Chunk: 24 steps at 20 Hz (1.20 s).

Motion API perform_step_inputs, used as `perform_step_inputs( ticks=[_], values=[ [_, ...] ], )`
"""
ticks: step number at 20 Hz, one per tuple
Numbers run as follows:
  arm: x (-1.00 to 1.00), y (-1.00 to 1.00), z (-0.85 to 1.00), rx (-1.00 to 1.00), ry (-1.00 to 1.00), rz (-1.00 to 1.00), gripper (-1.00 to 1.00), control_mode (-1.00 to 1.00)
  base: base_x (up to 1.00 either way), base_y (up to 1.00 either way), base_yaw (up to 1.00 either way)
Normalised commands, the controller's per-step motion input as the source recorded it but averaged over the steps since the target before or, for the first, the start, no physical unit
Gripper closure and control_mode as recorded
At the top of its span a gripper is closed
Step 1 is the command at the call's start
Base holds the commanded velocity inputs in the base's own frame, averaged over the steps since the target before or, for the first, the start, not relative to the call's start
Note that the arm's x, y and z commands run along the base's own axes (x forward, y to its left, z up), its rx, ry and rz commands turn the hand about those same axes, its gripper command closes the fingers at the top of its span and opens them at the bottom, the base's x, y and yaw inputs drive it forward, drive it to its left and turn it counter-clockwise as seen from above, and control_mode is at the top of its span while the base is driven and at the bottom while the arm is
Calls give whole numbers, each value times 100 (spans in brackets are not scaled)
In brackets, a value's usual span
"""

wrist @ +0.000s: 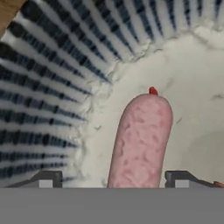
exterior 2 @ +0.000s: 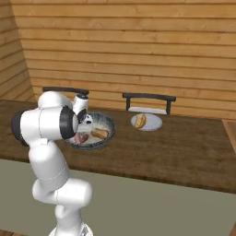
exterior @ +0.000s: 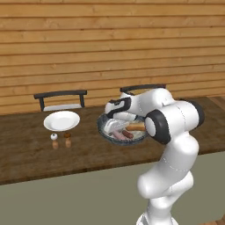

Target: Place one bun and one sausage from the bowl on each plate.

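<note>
The blue-grey patterned bowl (exterior: 101, 128) (exterior 2: 110, 124) sits mid-table, and my gripper (exterior: 114, 126) (exterior 2: 85, 122) is lowered into it. In the hand view a pink sausage (wrist: 140, 135) lies on the bowl's pale floor (wrist: 192, 78), between my open gripper's (wrist: 113, 180) two fingertips (wrist: 46, 179), with a gap on each side. A darker sausage (exterior: 128, 134) and a bun (exterior: 136, 127) (exterior 2: 99, 134) also lie in the bowl. One white plate (exterior: 61, 119) stands bare at the left. The other plate (exterior 2: 154, 123) carries a bun (exterior 2: 140, 120).
Salt and pepper shakers (exterior: 54, 140) (exterior: 67, 139) stand in front of the left plate. Two dark chairs (exterior: 60, 99) (exterior 2: 148, 102) are tucked in at the table's far side, before a wooden wall. The table's front edge (exterior: 66, 173) runs close to the base.
</note>
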Motion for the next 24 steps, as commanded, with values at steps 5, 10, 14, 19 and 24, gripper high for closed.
perform_step_inputs(
  ticks=[5,10,14,19,24],
  values=[
    [31,0,-12,0,-1,0,-100,-100,0,0,0],
    [38,0,-20,0,6,0,-100,-100,0,0,0],
    [3,0,-28,0,2,-3,100,-100,0,0,0],
    [-23,-21,-22,1,0,-1,100,-100,0,0,0],
    [0,0,61,-2,0,-7,100,-100,0,0,0]
  ],
)
